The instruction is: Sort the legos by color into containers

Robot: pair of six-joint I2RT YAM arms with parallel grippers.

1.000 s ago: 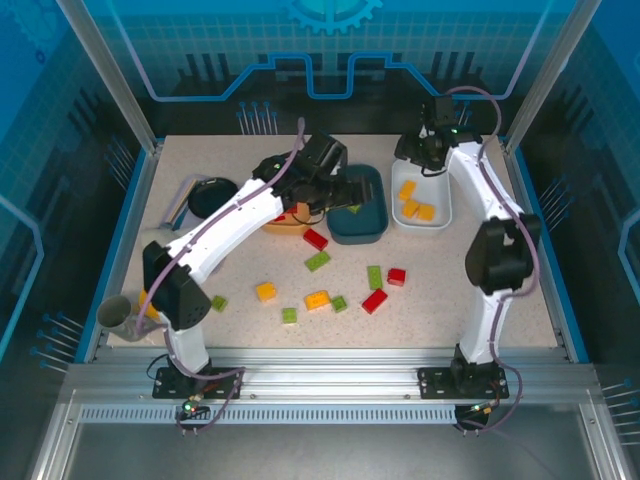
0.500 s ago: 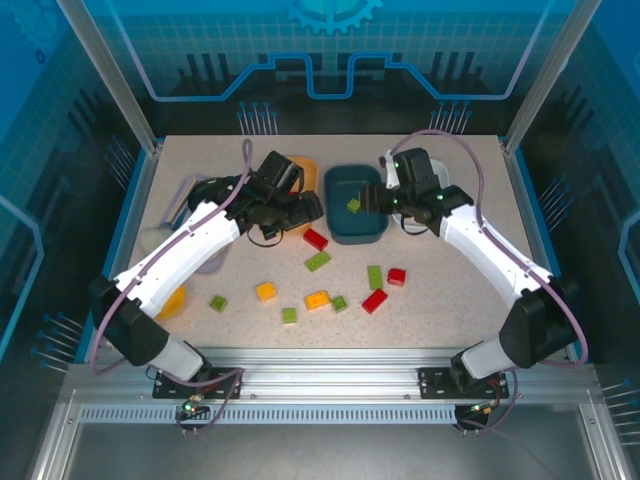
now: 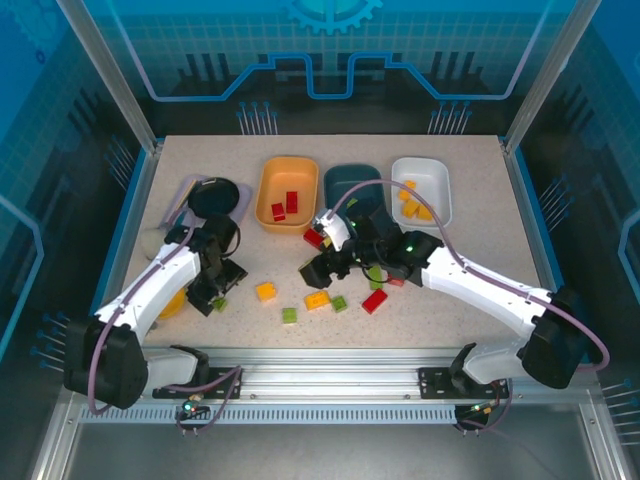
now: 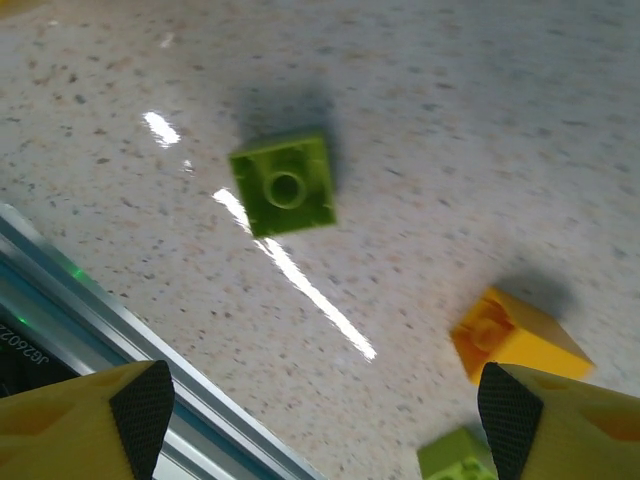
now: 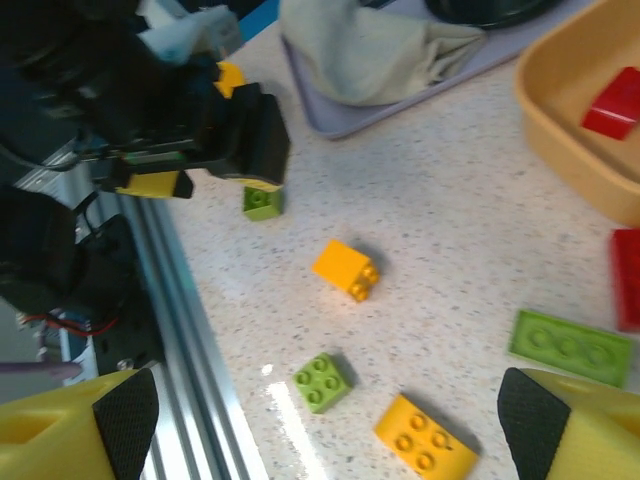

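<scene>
Left jaws stand wide and empty, a green square brick ahead between them on the tabletop. Right jaws likewise, above a yellow-orange brick. Closing off-centre could flick either away.

Speckled beige tabletop (glare streaks), blue translucent walls, aluminium rail along near edge

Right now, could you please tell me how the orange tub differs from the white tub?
The orange tub holds two red bricks; the white tub holds yellow-orange bricks. The orange tub sits left of the dark teal tub, the white tub right of it. Both are shallow, rounded-rectangular and stand along the far side of the table.
</scene>
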